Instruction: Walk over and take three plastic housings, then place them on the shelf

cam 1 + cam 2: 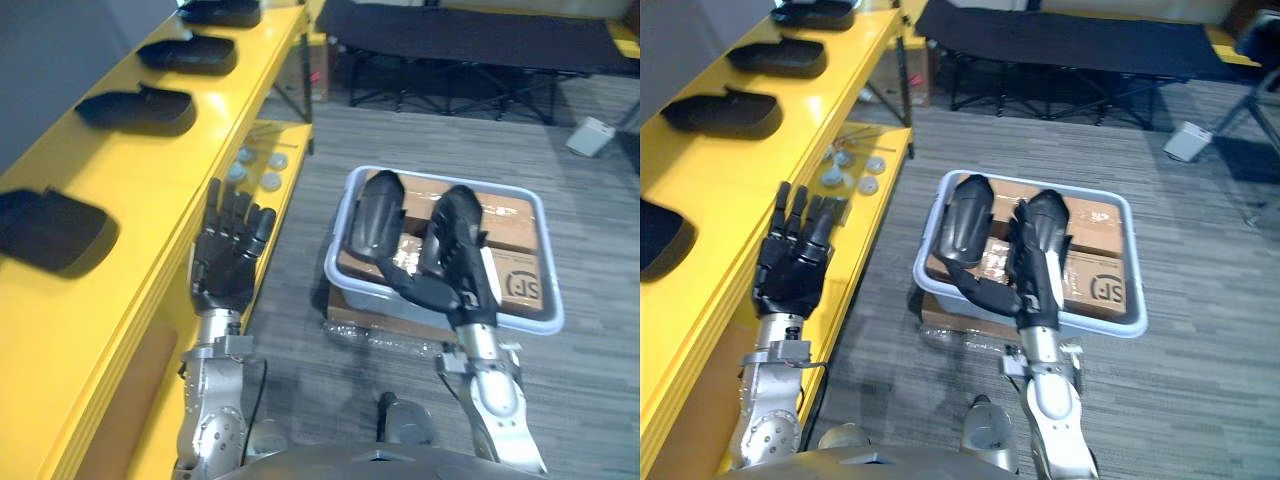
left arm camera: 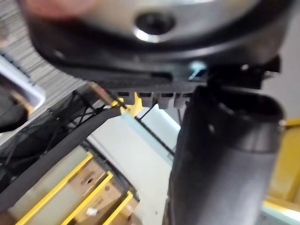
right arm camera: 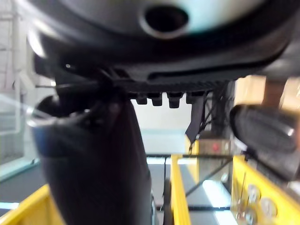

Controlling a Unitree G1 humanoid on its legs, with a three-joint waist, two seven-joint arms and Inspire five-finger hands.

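Two black plastic housings lie on cardboard boxes in a grey bin (image 1: 345, 215) on top of a cardboard box. One housing (image 1: 375, 215) lies at the bin's left. My right hand (image 1: 470, 295) lies over the other housing (image 1: 458, 205), fingers stretched up along it and thumb (image 3: 93, 154) spread to the left; it is open. Several more black housings (image 1: 135, 108) rest in a row on top of the yellow shelf (image 1: 150, 200) at the left. My left hand (image 1: 228, 265) hangs open, fingers straight, beside the shelf's front edge and holds nothing.
A lower shelf board carries a few small round discs (image 1: 255, 165). A black folding cot (image 1: 470, 40) stands at the back, with a white object (image 1: 590, 135) on the carpet at the far right. Grey carpet lies between shelf and bin.
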